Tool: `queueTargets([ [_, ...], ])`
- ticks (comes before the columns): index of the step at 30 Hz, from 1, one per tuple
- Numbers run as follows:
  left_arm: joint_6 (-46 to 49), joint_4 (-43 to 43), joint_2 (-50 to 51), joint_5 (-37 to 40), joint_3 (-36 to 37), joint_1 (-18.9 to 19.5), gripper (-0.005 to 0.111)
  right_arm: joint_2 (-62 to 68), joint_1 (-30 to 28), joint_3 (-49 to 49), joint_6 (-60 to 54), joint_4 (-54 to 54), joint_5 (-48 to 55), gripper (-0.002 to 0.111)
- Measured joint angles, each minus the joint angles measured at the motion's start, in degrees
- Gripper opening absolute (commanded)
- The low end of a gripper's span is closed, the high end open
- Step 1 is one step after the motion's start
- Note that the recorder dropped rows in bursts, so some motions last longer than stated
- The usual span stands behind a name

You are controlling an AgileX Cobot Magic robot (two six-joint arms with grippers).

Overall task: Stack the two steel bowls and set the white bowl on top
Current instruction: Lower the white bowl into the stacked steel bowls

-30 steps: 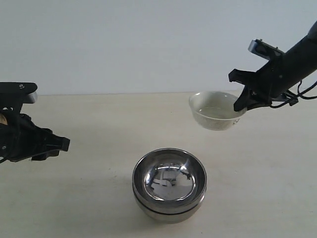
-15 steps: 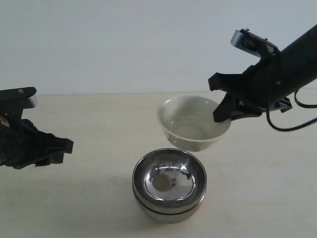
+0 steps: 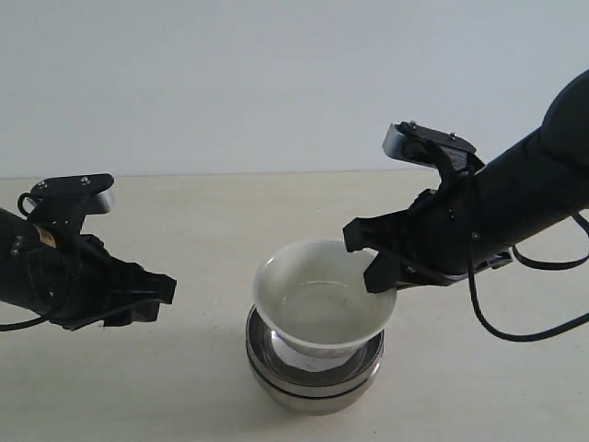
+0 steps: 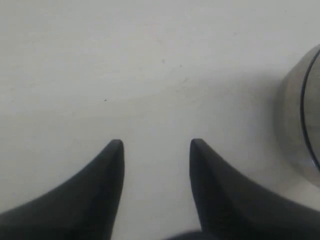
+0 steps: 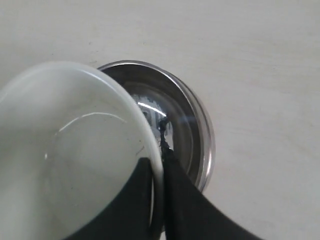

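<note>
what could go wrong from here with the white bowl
1. The right gripper pinches the white bowl only at its rim; the glossy ceramic could slip or tip.
2. In the right wrist view it looks off centre over the steel bowls; released so, it may settle tilted.
3. The outer finger might strike the steel bowls on lowering.

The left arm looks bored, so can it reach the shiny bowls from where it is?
Probably yes. The left gripper is open over bare table, with the stacked steel bowls close beside it and nothing between. Only their top is taken: the right gripper holds the white bowl there.
</note>
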Motion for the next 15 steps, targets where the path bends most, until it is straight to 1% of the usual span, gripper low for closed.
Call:
queueTargets([
  [6, -0.4, -1.1, 0.0, 1.0, 0.0, 0.0, 0.041, 0.0, 0.0, 2.1, 0.0, 0.0, -3.5, 0.0],
  [15, -0.4, -1.2, 0.0, 2.0, 0.0, 0.0, 0.041, 0.0, 0.1, 2.2, 0.0, 0.2, -4.4, 0.0],
])
